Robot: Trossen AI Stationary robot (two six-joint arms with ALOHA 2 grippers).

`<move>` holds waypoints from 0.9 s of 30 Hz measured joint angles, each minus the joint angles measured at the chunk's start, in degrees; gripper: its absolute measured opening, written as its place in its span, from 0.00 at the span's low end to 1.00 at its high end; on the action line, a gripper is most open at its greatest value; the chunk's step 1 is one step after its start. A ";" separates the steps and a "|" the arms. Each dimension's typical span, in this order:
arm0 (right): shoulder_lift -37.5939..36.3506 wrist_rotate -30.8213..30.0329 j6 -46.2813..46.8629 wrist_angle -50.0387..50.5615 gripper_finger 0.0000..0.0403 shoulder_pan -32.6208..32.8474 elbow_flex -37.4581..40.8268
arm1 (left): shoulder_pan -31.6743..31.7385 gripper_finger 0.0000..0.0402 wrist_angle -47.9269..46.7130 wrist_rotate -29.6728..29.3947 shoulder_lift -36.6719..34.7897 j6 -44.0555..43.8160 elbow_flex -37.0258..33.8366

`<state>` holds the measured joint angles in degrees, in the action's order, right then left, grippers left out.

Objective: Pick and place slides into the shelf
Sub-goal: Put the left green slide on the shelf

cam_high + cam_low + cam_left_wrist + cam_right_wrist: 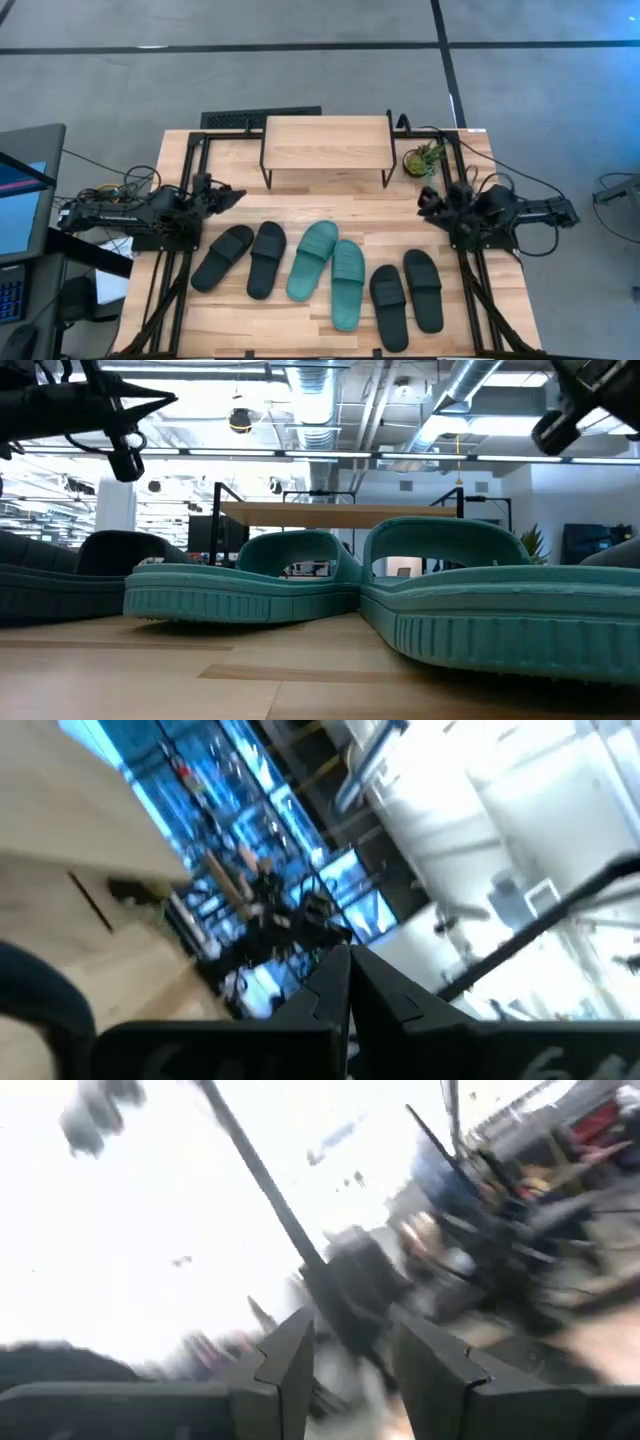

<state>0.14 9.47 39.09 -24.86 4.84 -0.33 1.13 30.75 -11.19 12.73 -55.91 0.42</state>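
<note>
Six slides lie in a row on the wooden table, soles down: a black pair (245, 259) at the left, a teal pair (330, 270) in the middle, a black pair (406, 296) at the right. The low view shows the teal slides (240, 582) close up. The shelf (327, 147) stands on thin black legs at the table's far edge, with nothing on its top board. My left gripper (238, 193) hovers shut above the table, left of the shelf; its fingertips meet in the left wrist view (348, 975). My right gripper (424, 203) hovers open, right of the shelf (350, 1360).
A small potted plant (425, 158) stands just right of the shelf, near my right gripper. Black frame rails (180, 250) run along both table sides. A monitor (20, 195) stands off the table's left. Bare wood (330, 205) lies between the shelf and the slides.
</note>
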 joint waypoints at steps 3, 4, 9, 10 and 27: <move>0.07 -3.19 4.25 -3.76 0.30 -0.11 -0.47 | 0.02 0.00 -1.92 -3.44 0.00 6.71 0.31; 0.04 -4.53 4.27 -6.00 0.30 -0.09 -0.80 | 0.02 0.00 -2.99 -3.95 0.02 9.54 0.41; 0.05 -7.20 3.48 -11.27 0.30 -0.11 -0.95 | 0.02 0.00 -10.06 -5.58 0.00 11.77 0.66; 0.00 -7.74 3.10 -11.88 0.30 -0.09 -0.99 | 0.02 0.00 -11.87 -5.27 0.03 8.67 0.66; 0.02 -19.38 4.48 -11.52 0.30 -0.10 -1.08 | 0.00 0.00 -28.96 -4.55 0.11 -6.91 1.01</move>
<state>0.16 -9.91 43.57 -36.38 4.74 -1.41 1.13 1.79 -15.75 12.84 -62.82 1.43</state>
